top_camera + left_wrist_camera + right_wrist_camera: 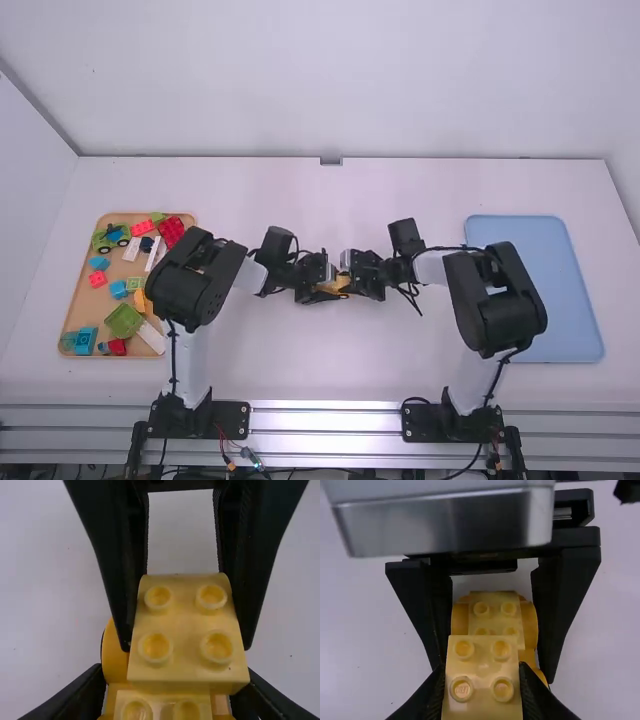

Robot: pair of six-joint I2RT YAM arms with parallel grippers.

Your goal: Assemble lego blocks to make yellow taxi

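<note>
Near the table's middle, my left gripper (314,284) and right gripper (366,276) face each other over a small yellow assembly (342,284). The left wrist view has a pale yellow four-stud brick (184,625) held between the right gripper's fingers, overlapping a darker yellow wheeled-looking base (114,647); my left gripper (167,696) grips that base from both sides. In the right wrist view, my right gripper (482,681) is shut on the brick (482,672), while the left gripper's fingers flank the base (530,625). Whether the brick's studs are seated cannot be told.
A wooden tray (72,300) at the far left holds many coloured blocks, including a green vehicle piece (112,238) and a large green block (124,321). On the right lies a blue tray (560,300), partly under the right arm.
</note>
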